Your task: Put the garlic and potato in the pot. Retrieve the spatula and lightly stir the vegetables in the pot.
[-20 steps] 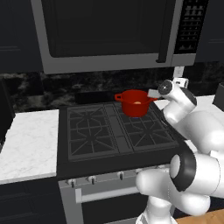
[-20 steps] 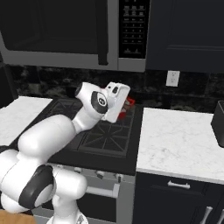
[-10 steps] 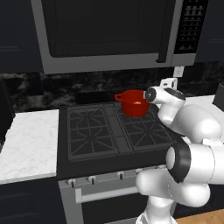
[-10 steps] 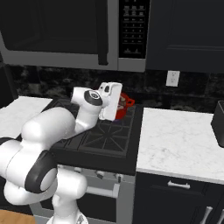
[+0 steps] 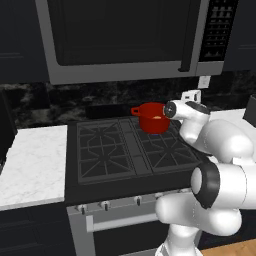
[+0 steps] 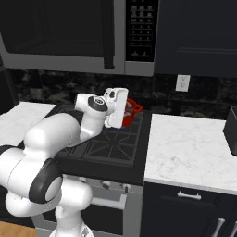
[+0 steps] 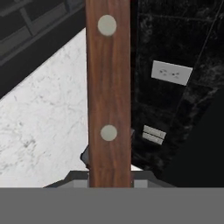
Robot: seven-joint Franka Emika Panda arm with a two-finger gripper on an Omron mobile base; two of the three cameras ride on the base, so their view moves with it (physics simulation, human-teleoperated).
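On the stove (image 5: 120,155), at its back right burner, the red pot (image 5: 152,117) is seen, with something pale inside that cannot be identified. Beside the pot, the gripper (image 6: 115,107) is held at rim height, just in front of the vessel in the right base view. Between the jaws a wooden spatula handle (image 7: 108,87) with two pale rivets is clamped, as shown in the hand view. Behind it, a marble counter (image 7: 48,113) and a wall outlet (image 7: 171,72) are visible. Above the stove a microwave (image 5: 125,37) is mounted.
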